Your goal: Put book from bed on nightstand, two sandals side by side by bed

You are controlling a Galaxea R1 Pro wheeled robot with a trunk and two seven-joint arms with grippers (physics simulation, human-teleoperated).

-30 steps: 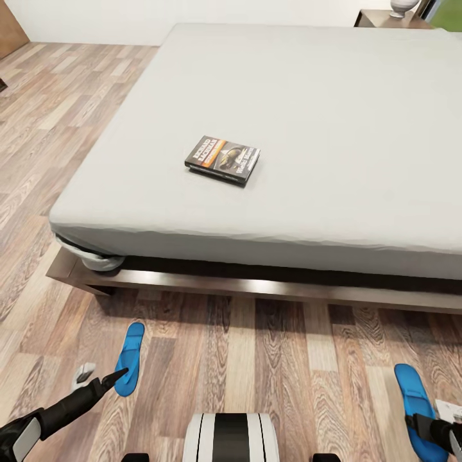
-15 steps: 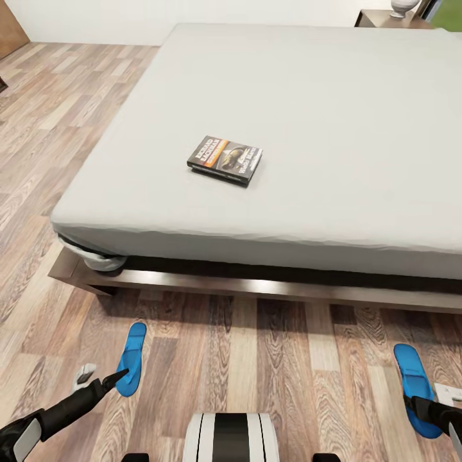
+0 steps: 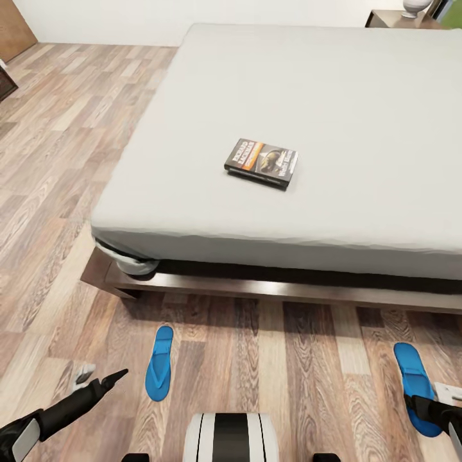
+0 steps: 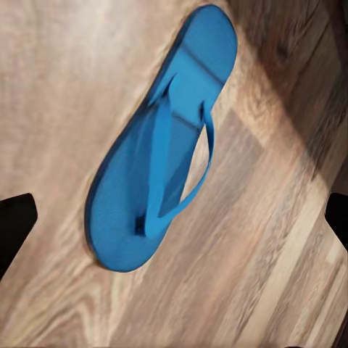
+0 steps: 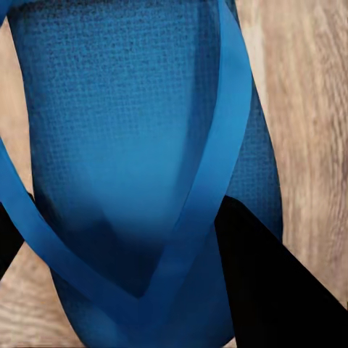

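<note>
The book lies flat on the bed, near its foot end. One blue sandal lies on the plank floor in front of the bed frame. My left gripper is to the left of it and open. In the left wrist view this sandal is seen between the spread fingertips, untouched. The other sandal is at the lower right, and my right gripper is shut on its near end. Up close, that sandal has a black finger against its edge.
A nightstand with a white vase stands at the bed's far right corner. A dark piece of furniture shows at the left edge. My white base is at the bottom centre. Wood floor stretches left of the bed.
The whole view has shifted, so the bed, book and left sandal sit further right in the picture. The right sandal kept its place at my right gripper, travelling with it.
</note>
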